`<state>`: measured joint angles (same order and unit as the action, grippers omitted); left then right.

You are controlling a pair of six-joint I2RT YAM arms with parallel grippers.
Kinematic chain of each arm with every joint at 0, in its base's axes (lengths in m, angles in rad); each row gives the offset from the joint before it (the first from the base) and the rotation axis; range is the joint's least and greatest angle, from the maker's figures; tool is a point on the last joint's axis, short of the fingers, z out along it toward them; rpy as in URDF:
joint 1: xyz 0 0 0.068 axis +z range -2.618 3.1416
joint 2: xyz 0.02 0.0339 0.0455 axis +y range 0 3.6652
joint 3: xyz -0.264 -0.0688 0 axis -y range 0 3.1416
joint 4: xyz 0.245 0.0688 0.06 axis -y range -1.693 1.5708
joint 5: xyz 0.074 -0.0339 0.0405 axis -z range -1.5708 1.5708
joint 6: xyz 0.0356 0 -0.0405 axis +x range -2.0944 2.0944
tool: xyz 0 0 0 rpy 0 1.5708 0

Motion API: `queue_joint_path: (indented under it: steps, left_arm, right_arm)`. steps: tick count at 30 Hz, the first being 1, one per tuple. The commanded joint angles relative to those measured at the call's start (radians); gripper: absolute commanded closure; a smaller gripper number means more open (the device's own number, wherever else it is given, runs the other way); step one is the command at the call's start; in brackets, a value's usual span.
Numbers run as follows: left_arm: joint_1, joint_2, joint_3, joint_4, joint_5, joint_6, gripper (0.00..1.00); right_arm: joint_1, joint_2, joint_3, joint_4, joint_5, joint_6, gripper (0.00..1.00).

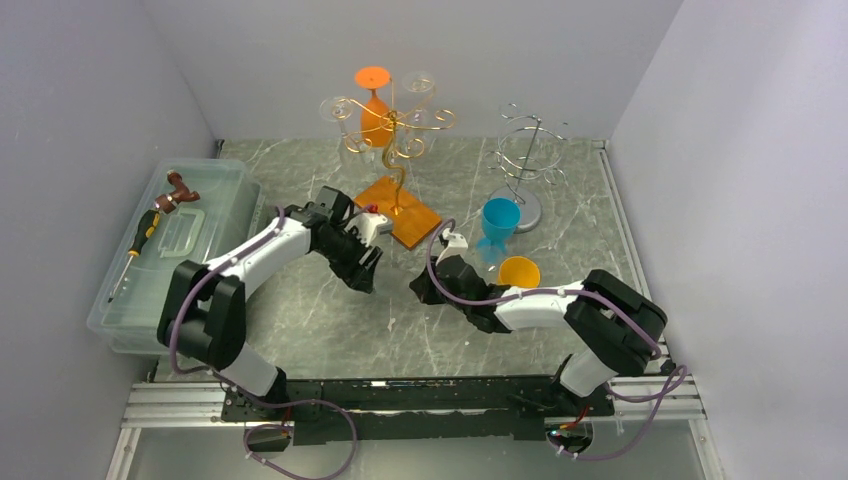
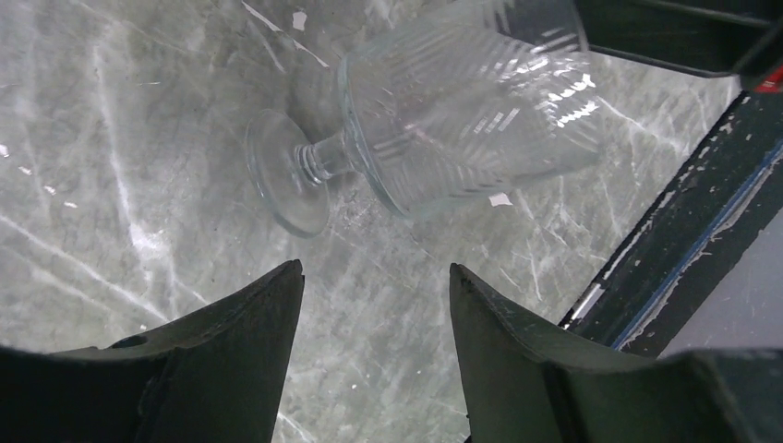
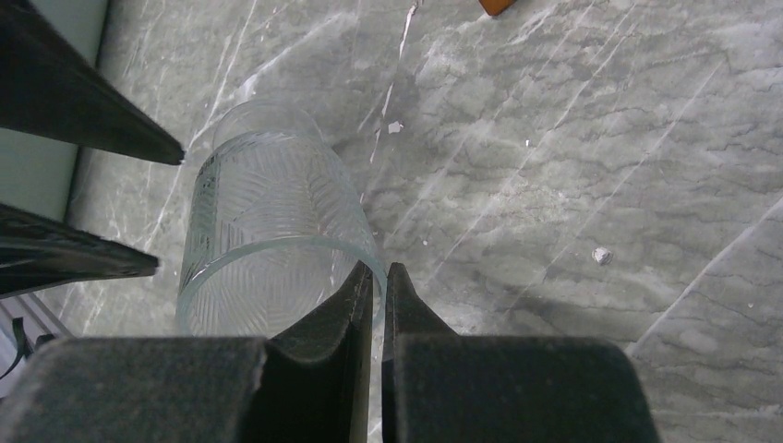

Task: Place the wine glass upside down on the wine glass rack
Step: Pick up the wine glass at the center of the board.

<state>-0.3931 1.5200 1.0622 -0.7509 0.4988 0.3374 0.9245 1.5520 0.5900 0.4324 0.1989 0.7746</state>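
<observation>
The clear wine glass (image 2: 462, 111) is almost lost against the marbled surface (image 1: 300, 330) in the top view. Only the wrist views show it, lying on its side between the arms with its foot and short stem free. The left claw (image 2: 377, 272) hangs near it with fingers wide apart, touching nothing. The right claw (image 3: 379, 277) is pinched on the bowl's rim and hides that bit of the rim, and the gold wine glass rack (image 1: 395, 140) stands well behind.
</observation>
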Motion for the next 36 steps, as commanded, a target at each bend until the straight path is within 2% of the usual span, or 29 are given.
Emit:
queue_joint_path:
  steps: [1,5,11,16,21,25,30,34,36]
  left_arm:
    - [-0.013,0.071,0.026,0.059,-0.01,0.012,0.36]
    - [-0.013,0.136,0.051,0.085,-0.035,0.024,0.37]
    - [-0.013,0.143,0.035,0.14,-0.059,0.019,0.37]
    - [-0.013,0.114,0.014,0.164,-0.128,0.017,0.26]
    - [-0.013,0.1,-0.01,0.184,-0.115,0.003,0.26]
    - [-0.013,0.134,0.009,0.201,-0.087,-0.005,0.34]
    - [-0.021,0.18,0.028,0.169,-0.005,0.049,0.57]
    - [-0.03,0.19,0.01,0.186,-0.023,0.076,0.67]
    - [-0.033,0.189,0.006,0.189,-0.042,0.084,0.75]
  right_arm:
    - [0.002,0.012,-0.023,-0.007,0.011,-0.032,1.0]
    - [0.002,0.047,-0.023,0.004,-0.007,-0.028,1.0]
    - [0.002,0.061,-0.028,0.006,-0.01,-0.033,1.0]
    - [0.002,0.071,-0.03,0.006,-0.015,-0.038,1.0]
    - [0.002,0.086,-0.021,0.021,-0.02,-0.038,1.0]
    - [0.002,0.099,-0.021,0.035,-0.035,-0.031,1.0]
    - [0.002,0.084,-0.029,0.044,-0.033,-0.032,1.0]
    - [0.003,0.08,-0.015,0.042,-0.051,-0.05,1.0]
    - [0.004,0.078,-0.008,0.039,-0.062,-0.058,1.0]
